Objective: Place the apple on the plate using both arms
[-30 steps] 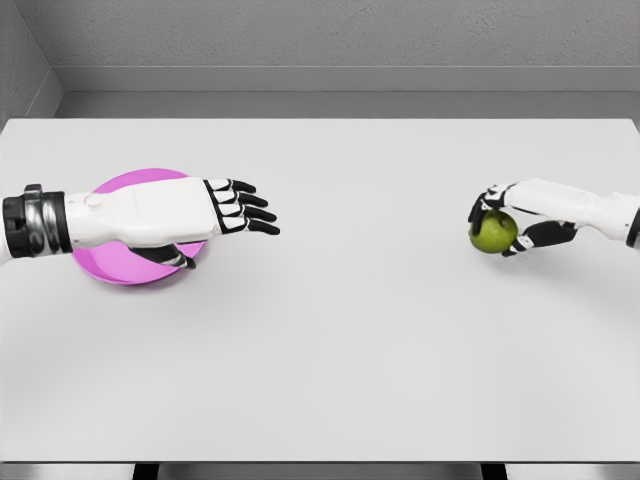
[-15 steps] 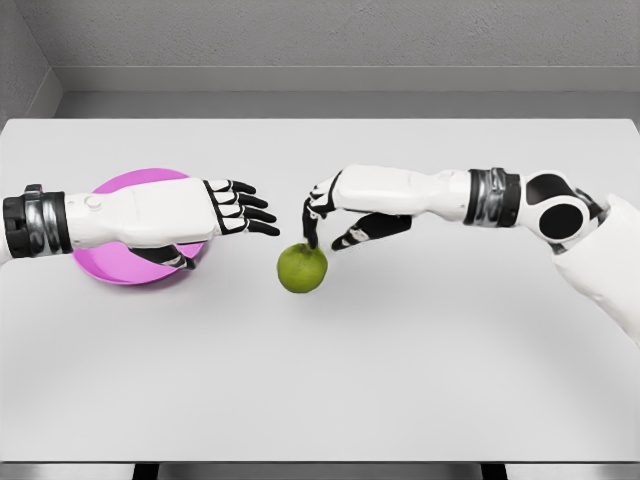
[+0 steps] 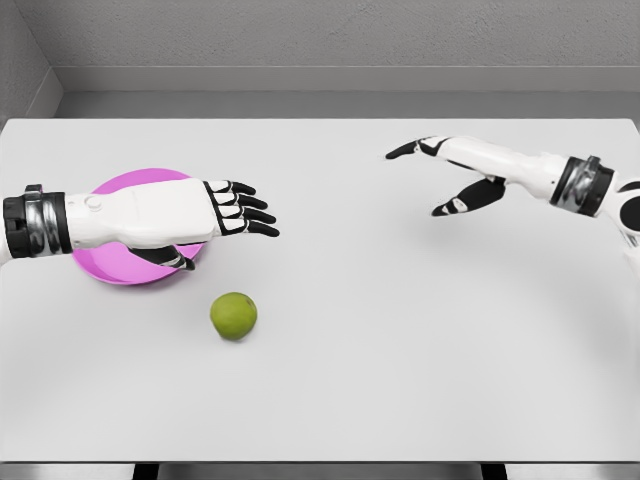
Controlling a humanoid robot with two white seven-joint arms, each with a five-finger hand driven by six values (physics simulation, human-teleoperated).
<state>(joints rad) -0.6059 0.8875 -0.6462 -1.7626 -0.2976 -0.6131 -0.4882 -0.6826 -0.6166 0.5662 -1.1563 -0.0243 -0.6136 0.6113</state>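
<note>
The apple (image 3: 234,316), a small green one, lies free on the white tabletop (image 3: 400,330) in the head view, the only view there is. It sits just below and to the right of the pink plate (image 3: 112,268), near it but clearly apart, and no finger touches it. That spot looks chosen for a handover: it is well within reach of the left arm and far from the right one, which suits a task meant to be shared between both arms.

The left hand (image 3: 200,215) hangs over the plate, palm down, its white back covering much of the pink disc and its dark fingers (image 3: 250,215) stretched out flat past the plate's right rim. It holds nothing. Whether it touches the plate or floats above it cannot be told. Placed there, it is just up and left of the apple, so a short move down and right would bring it over the fruit.

The right hand (image 3: 445,175) is far off at the upper right, well apart from the apple, fingers spread wide and empty, thumb hanging below the palm. Its share of the work seems finished.

The likely next step is a left-hand grasp, then a lift onto the plate. Being round, the apple could roll if nudged off-centre.
</note>
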